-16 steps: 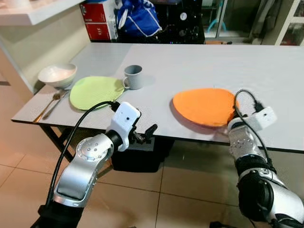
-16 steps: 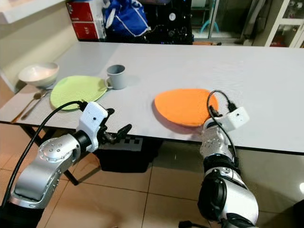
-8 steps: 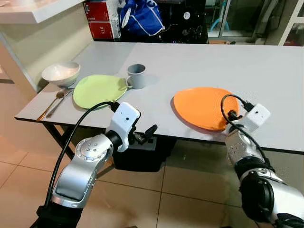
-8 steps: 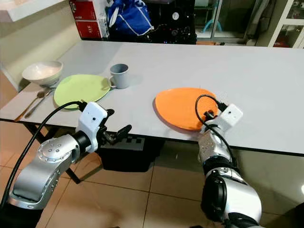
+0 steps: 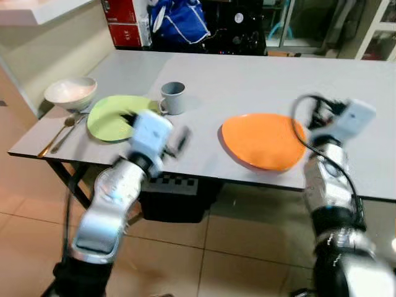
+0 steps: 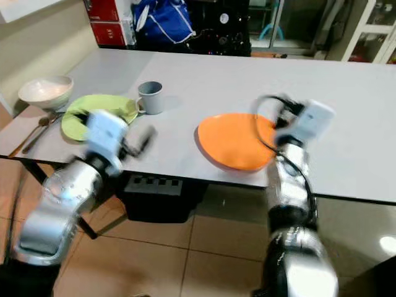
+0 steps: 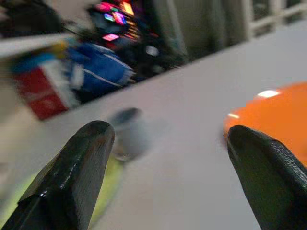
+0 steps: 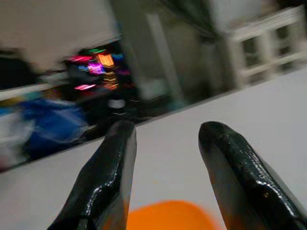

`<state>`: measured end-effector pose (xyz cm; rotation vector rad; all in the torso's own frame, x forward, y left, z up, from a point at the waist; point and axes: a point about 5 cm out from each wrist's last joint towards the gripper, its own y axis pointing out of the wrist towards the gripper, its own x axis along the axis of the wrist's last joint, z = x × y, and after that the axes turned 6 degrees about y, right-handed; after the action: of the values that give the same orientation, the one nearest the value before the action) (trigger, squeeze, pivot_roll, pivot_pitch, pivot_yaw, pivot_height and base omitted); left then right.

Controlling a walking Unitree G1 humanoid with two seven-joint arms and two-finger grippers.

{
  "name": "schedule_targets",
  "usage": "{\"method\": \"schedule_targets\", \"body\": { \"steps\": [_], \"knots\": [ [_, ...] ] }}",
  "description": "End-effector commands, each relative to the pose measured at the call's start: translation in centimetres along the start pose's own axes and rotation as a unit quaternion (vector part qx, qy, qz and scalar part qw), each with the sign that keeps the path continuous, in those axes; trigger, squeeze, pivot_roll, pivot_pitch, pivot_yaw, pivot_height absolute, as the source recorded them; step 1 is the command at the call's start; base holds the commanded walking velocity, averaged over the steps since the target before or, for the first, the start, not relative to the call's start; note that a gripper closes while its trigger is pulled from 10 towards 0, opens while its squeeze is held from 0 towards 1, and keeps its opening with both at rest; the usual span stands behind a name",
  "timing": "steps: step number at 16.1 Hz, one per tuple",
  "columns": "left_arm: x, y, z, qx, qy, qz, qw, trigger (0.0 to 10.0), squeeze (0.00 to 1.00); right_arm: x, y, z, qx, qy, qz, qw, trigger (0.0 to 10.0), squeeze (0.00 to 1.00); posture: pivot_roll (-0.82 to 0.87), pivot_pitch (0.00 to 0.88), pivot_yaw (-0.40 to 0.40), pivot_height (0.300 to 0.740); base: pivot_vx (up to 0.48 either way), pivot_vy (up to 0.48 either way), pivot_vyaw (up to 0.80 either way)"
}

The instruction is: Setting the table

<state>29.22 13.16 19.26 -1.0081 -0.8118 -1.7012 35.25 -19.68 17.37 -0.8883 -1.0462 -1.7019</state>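
An orange plate [image 5: 263,141] lies near the front edge of the grey table [image 5: 260,80]. To its left are a green plate [image 5: 114,116], a grey cup [image 5: 173,98], a white bowl [image 5: 70,93] and a spoon [image 5: 59,133]. My left gripper [image 5: 179,139] is blurred, raised at the table's front edge between the two plates. In the left wrist view it [image 7: 168,139] is wide open, with the cup [image 7: 127,129] and the orange plate [image 7: 273,115] ahead. My right gripper [image 8: 168,129] is open above the orange plate's [image 8: 168,215] right side, holding nothing.
A blue bag [image 5: 179,21] and red boxes [image 5: 124,25] stand beyond the table's far edge. A pale counter [image 5: 37,9] runs along the left. Tiled floor [image 5: 235,247] lies in front of the table.
Both arms have swung up. The left gripper is now above table height. The right wrist has risen above the orange plate's right side.
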Motion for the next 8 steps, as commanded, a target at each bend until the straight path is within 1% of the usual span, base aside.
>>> {"method": "schedule_targets", "body": {
  "steps": [1,2,3,4,5,6,7,8],
  "knots": [
    [0.0,-0.2,0.6,0.021,0.01,0.0,1.0,10.0,0.0,0.0,-0.5,1.1,0.025,0.009,0.028,0.999,10.0,0.0,-0.01,0.0,0.045,0.74,0.0,0.0,0.0],
    [0.2,0.0,1.0,0.047,0.002,0.0,0.999,10.0,0.0,0.5,-2.2,2.5,0.048,0.02,0.045,0.998,10.0,0.0,-0.02,0.0,0.045,0.74,0.0,0.465,0.0],
    [0.2,0.2,1.2,0.062,-0.002,0.001,0.998,10.0,0.0,0.6,-3.7,3.5,0.076,0.016,0.049,0.996,10.0,0.0,-0.04,0.0,0.056,0.74,0.0,0.469,0.0],
    [0.1,0.5,1.2,0.07,-0.005,0.003,0.998,10.0,0.0,0.4,-4.9,4.2,0.108,-0.012,0.059,0.992,10.0,0.0,-0.05,0.0,0.061,0.74,0.0,0.469,0.0],
    [0.2,0.9,1.3,0.079,-0.009,0.001,0.997,10.0,0.0,0.2,-6.1,4.5,0.119,-0.012,0.076,0.99,10.0,0.0,-0.06,0.0,0.057,0.74,0.0,0.465,0.0],
    [0.2,1.0,1.3,0.081,-0.011,0.0,0.997,10.0,0.0,0.1,-6.5,4.5,0.118,-0.002,0.087,0.989,10.0,0.0,-0.05,0.0,0.052,0.74,0.0,0.469,0.0],
    [0.0,0.9,1.4,0.088,-0.005,0.003,0.996,10.0,0.0,-0.2,-7.1,4.4,0.12,-0.002,0.111,0.987,10.0,0.0,-0.04,0.0,0.045,0.74,0.0,0.465,0.0],
    [0.0,0.7,1.5,0.092,-0.002,0.004,0.996,10.0,0.0,-0.2,-7.3,4.4,0.123,-0.007,0.129,0.984,10.0,0.0,-0.02,0.0,0.03,0.74,0.0,0.465,0.0]
  ]
}}
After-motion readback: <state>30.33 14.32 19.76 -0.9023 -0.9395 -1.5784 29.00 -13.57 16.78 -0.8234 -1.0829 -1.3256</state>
